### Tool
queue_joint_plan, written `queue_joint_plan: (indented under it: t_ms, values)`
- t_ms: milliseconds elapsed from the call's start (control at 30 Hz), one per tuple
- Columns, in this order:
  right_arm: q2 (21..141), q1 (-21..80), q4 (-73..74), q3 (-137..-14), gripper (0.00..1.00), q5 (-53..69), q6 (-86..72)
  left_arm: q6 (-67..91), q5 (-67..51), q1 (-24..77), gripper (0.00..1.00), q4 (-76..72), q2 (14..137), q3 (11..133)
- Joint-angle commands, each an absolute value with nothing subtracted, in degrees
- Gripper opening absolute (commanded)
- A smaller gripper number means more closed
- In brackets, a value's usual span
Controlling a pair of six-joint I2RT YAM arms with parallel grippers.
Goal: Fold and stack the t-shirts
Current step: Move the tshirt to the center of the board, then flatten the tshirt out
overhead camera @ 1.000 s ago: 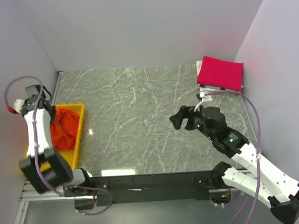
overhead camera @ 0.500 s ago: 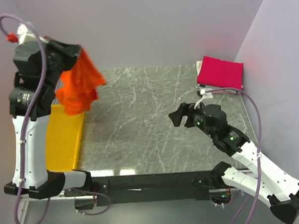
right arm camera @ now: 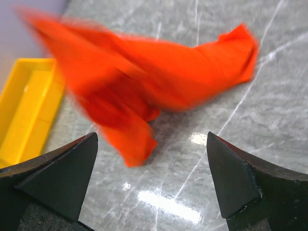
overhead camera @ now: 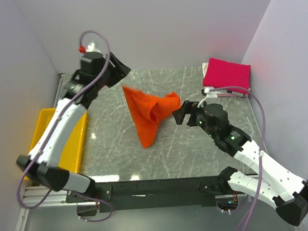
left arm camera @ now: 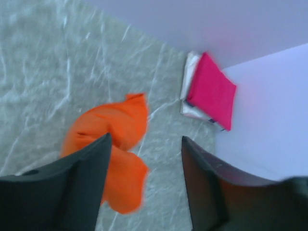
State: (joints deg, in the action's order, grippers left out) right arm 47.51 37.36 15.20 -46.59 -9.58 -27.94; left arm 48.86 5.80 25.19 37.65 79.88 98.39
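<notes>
- Orange t-shirt (overhead camera: 153, 114): bunched and blurred over the middle of the table (overhead camera: 119, 147), shaped like a cone with its point toward the near edge. Whether it is airborne or already resting on the marble cannot be told. No gripper grips it.
- Magenta-pink t-shirt (overhead camera: 227, 75): folded into a flat rectangle at the far right corner, on top of a white layer. It is the top of the stack.
- Left gripper (left arm camera: 144, 183): raised over the far left part of the table. In the left wrist view the jaws stand apart with nothing between them; the orange cloth shows below them.
- Right gripper (right arm camera: 151, 180): well above the table, just right of the orange shirt, jaws spread wide and empty. The cloth lies directly ahead of its fingers in the right wrist view.
- Yellow tray (overhead camera: 72, 149): at the left edge of the table, no cloth visible in it.
- Step in hand, as judged: spreading the orange shirt flat before folding.
- Procedure: let the cloth settle before reaching in. Pick a hem or shoulder edge, not the thick middle of the bunch. Take two separate corners, one per gripper, and draw them apart until the panel lies flat.
- Caution: a pinch through several layers will lift a wad and hold the wrinkles in.
</notes>
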Motion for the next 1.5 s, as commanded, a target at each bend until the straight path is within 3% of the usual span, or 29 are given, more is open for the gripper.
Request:
queue_joint_plan:
  t_ms: [0, 133, 333, 500, 967, 1033, 1133, 1167, 1200, 1467]
  values:
    - [50.88, 37.27, 11.6, -45.44, 1.0, -11.16, -29.79, 49.74, -0.6, 22.94, 0.69, 31.82, 86.02, 89.59]
    - [55.54, 37.53, 9.06, -42.46, 0.99, -6.63, -32.42, 51.23, -0.19, 22.94, 0.76, 30.85, 85.0, 80.44]
    - [68.27, 46.12, 1.5, -38.76, 0.82, -6.33, -36.03, 55.36, 3.69, 20.57, 0.7, 30.86, 78.32, 63.3]
    - [84.27, 49.48, -4.47, -42.36, 0.7, -7.38, -39.2, 56.87, -2.72, 16.79, 0.66, 24.35, 74.19, 51.78]
    - [98.87, 49.57, -13.46, -50.34, 0.61, -13.71, -33.05, 52.3, -8.17, 15.12, 0.66, 23.47, 74.62, 50.36]
    - [98.97, 49.57, -12.83, -51.15, 0.53, -14.32, -32.87, 51.68, -8.26, 14.86, 0.66, 23.73, 74.18, 50.45]
    - [96.0, 49.57, -10.56, -51.42, 0.27, -14.85, -33.05, 51.24, -8.79, 13.72, 0.66, 23.73, 73.04, 50.01]
    - [94.85, 49.57, -9.76, -51.42, 0.09, -14.94, -33.22, 51.15, -8.88, 13.36, 0.66, 23.64, 72.69, 49.92]
    - [93.53, 49.57, -8.71, -51.68, 0.01, -15.12, -33.4, 51.15, -9.05, 13.1, 0.66, 23.47, 72.51, 49.75]
    - [76.39, 49.57, 13.07, -68.35, 0.0, -20.56, -27.53, 54.57, -13.8, 11.6, 0.67, 17.32, 72.6, 48.51]
